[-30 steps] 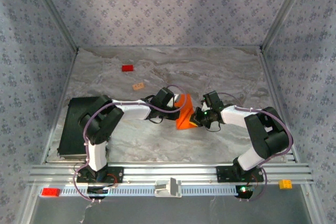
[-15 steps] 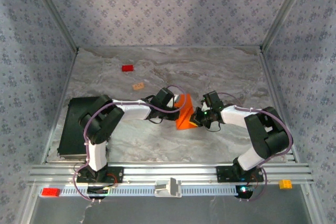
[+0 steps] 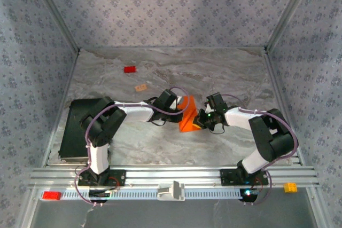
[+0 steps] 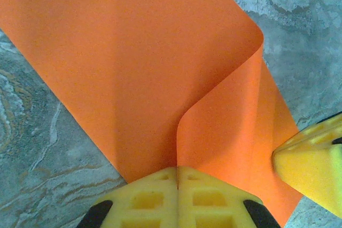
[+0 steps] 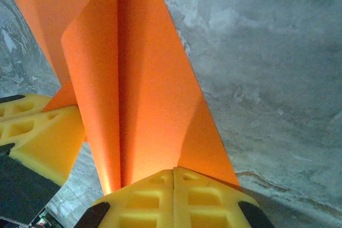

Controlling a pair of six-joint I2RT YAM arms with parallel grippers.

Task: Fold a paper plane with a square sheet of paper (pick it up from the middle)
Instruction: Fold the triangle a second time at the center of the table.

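We judge the job about midway: the paper (image 3: 186, 117) is neither a flat square nor a dart. From above it stands as a small orange wedge on the table (image 3: 224, 73), to the right of the tan block (image 3: 141, 87), nearer the arm bases than it and apart from it. In the left wrist view the paper (image 4: 133, 68) bends over in a soft loop with no pressed edge. In the right wrist view the paper (image 5: 139, 78) has a straight valley running up its length (a centre crease, we think). So one fold looks made. The nose folds, the wings and a firm pressing seem to us left to do.

Both grippers are closed right down on the paper. The left gripper (image 4: 177, 172) has its jaws meeting, with the sheet pinched at their tips. The right gripper (image 5: 173, 173) pinches the end of the creased part the same way.

From above, the left gripper (image 3: 178, 111) takes the paper on the side toward the tan block and the right gripper (image 3: 199, 121) on the side away from it, the two almost nose to nose. The left arm (image 3: 133, 111) reaches low and long past the near side of the tan block. The right arm (image 3: 246, 117) bends at the elbow and points back toward the block. Whether the paper's bottom edge touches the table we cannot tell.
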